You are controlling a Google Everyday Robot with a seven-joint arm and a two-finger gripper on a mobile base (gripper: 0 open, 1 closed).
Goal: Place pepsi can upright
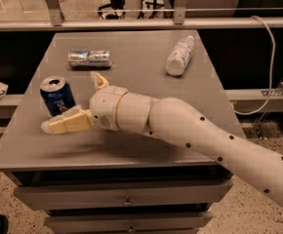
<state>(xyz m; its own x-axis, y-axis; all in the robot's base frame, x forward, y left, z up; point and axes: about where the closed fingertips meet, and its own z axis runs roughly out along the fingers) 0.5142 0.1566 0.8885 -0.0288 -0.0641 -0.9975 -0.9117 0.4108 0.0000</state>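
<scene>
The pepsi can stands upright near the left edge of the table. It is dark blue with white lettering, and its silver top faces up. My gripper sits spread wide just beside it, with one finger crossing in front of its base.

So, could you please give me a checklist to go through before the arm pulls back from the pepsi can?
1. Pepsi can upright, silver top up: ok.
2. Can fully on the table: ok, though it stands near an edge.
3. Tool open: ok. It sits at the can with its fingers spread wide, one in front of the can and one off to its right.
4. Fingers clear of the can: cannot tell. The front finger overlaps the can's base in this view.
5. Silvery can and bottle out of the way: ok. Both lie farther back on the table.
</scene>
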